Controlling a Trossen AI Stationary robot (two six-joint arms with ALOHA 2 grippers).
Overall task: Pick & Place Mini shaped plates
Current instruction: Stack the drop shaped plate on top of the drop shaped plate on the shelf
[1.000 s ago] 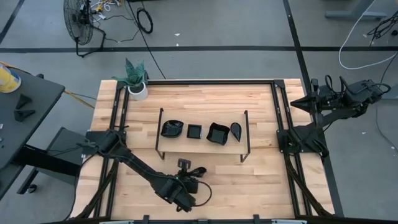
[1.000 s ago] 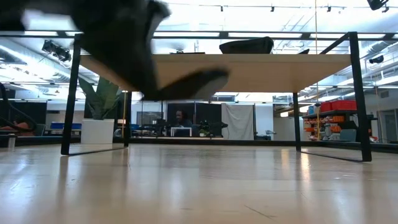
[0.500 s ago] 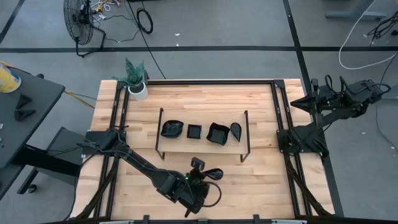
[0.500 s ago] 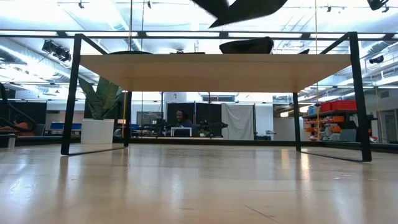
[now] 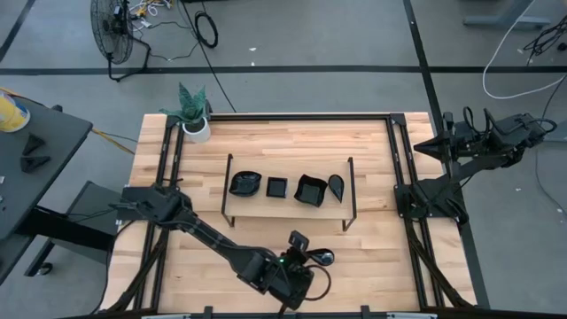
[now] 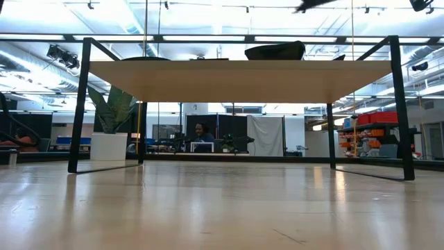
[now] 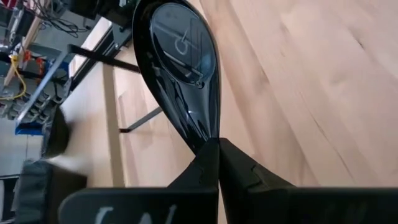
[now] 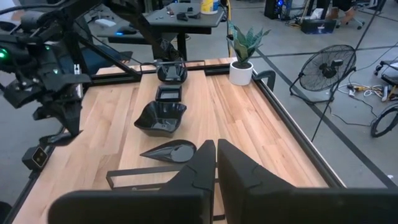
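A glossy black teardrop plate (image 5: 322, 258) hangs in my left gripper (image 5: 309, 257), above the table's near middle part. In the left wrist view the teardrop plate (image 7: 180, 62) sticks out beyond the gripper (image 7: 214, 144), and in the low view only the plate's edge (image 6: 316, 3) shows at the top. Several more plates rest on a raised wooden shelf: a wavy leaf (image 5: 245, 183), a small square (image 5: 277, 187), a larger square (image 5: 310, 190) and a teardrop (image 5: 337, 185). My right gripper (image 8: 216, 149) is shut and waits off the table's right far corner (image 5: 425, 144). My left gripper pinches the teardrop plate by its pointed tip (image 7: 209, 134) between the two fingers. The plate is lifted clear of the table. It reaches out beyond the fingers toward the table's right, turned partly on edge.
The shelf stands on a thin black wire frame (image 5: 228, 190) across the table's middle. A white pot with a green plant (image 5: 197, 126) sits at the far left corner. Bare wood (image 5: 390, 266) lies right of my left gripper, along the near edge.
My left gripper has carried the teardrop plate toward the table's right and slightly toward the near edge, rising as it went. In the low view the plate has climbed from below the shelf board almost out of the top of the picture. It stayed shut on the plate.
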